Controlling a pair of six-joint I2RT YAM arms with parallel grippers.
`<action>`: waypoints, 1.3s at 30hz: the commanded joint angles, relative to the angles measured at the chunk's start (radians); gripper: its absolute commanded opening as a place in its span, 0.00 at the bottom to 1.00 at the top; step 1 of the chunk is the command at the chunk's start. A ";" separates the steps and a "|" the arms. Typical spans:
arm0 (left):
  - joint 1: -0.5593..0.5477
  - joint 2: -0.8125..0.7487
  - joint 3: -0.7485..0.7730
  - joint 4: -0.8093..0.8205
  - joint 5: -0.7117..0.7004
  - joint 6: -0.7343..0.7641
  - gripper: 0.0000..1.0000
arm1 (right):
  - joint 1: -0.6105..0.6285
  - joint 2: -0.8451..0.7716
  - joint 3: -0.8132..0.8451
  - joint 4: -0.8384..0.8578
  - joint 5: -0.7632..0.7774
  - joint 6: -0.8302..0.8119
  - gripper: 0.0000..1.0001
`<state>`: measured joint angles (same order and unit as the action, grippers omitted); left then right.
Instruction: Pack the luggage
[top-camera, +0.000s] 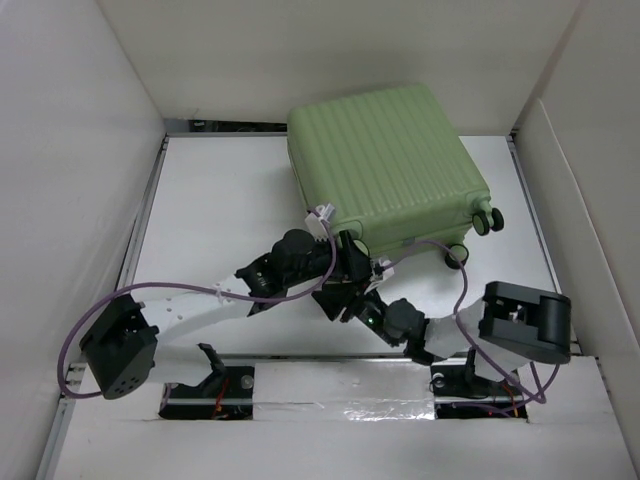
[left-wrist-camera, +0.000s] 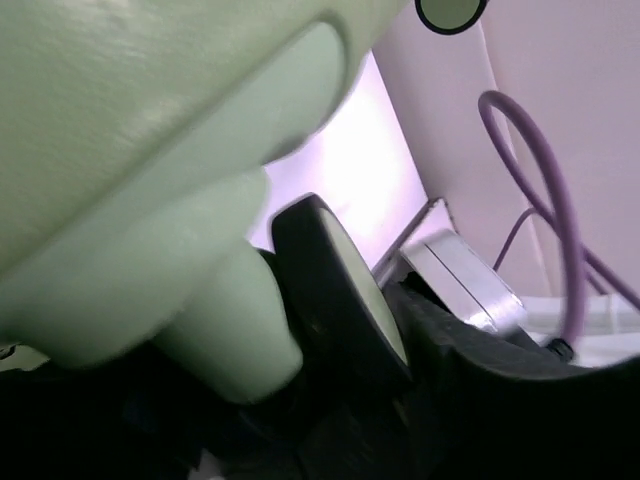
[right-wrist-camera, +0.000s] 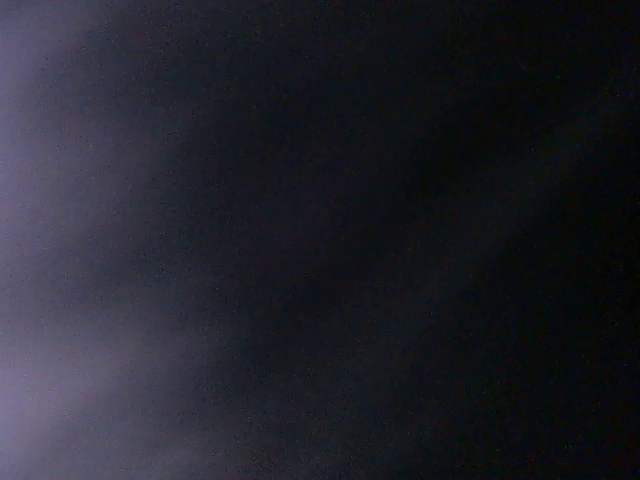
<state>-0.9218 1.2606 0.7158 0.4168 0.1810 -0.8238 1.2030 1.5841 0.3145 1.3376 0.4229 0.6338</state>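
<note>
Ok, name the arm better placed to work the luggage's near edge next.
Probably left: the left gripper sits at the near edge of the luggage, shell filling its wrist view. The right gripper sits farther back, its camera dark.

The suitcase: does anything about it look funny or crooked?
A little. The luggage lies closed and flat on the table, but it is twisted, so its edges do not line up with the table's edges. Its wheels point to the front. The right wrist picture is almost all dark, so nothing can be seen there.
</note>
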 joint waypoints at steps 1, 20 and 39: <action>-0.031 -0.130 0.044 0.242 -0.058 0.119 0.62 | 0.070 -0.120 -0.038 -0.091 -0.072 0.053 0.56; -0.032 -0.460 -0.203 -0.216 -0.580 0.236 0.00 | 0.156 -0.900 -0.002 -1.208 0.184 0.014 0.00; -0.197 0.052 -0.159 0.120 -0.805 0.244 0.40 | 0.006 -0.808 0.336 -1.348 0.143 -0.230 0.76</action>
<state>-1.1297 1.3045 0.5137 0.4610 -0.5400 -0.5869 1.2648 0.7700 0.6094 -0.0441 0.6380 0.4706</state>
